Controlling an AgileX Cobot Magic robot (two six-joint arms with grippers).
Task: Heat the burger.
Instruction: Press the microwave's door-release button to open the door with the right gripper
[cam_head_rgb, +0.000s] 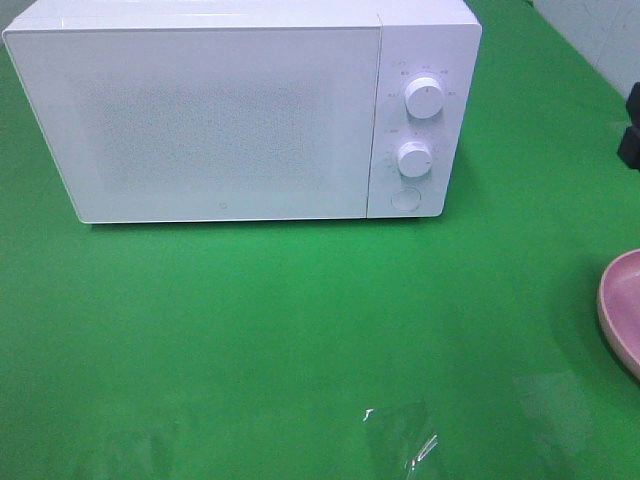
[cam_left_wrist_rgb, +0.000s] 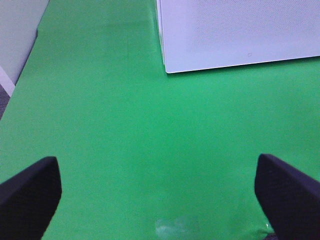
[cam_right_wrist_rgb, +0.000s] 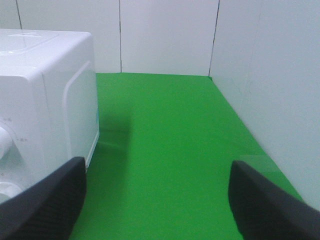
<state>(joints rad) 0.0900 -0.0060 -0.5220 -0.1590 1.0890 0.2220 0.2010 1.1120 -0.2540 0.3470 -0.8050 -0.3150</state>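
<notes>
- Microwave (cam_head_rgb: 245, 110): white, stands at the back of the green cloth (cam_head_rgb: 300, 320). Its door (cam_head_rgb: 200, 125) is shut and frosted, so I can't see what's inside.
- Control strip sits right of the door: upper knob (cam_head_rgb: 425, 98), lower knob (cam_head_rgb: 413, 158), round button (cam_head_rgb: 405, 198) below them.
- Pink plate (cam_head_rgb: 620, 305): only a sliver of rim shows at the right edge of the high view. The rest is cut off, so I can't tell what's on it.
- Burger: not in any of my three views. Can't tell where it is, which way it faces or how its axis lies.
- Dark object (cam_head_rgb: 631, 130) at the right edge, cut off; can't identify it.
- Clear film (cam_head_rgb: 400, 440) lies on the cloth near the front edge, faint.
- My left gripper (cam_left_wrist_rgb: 160, 200): jaws spread wide, nothing between them, only bare cloth. The microwave's front corner is well ahead.
- My right gripper (cam_right_wrist_rgb: 157, 207): jaws wide apart, holding nothing. The microwave's right side is beside one finger (cam_right_wrist_rgb: 47, 202).
</notes>
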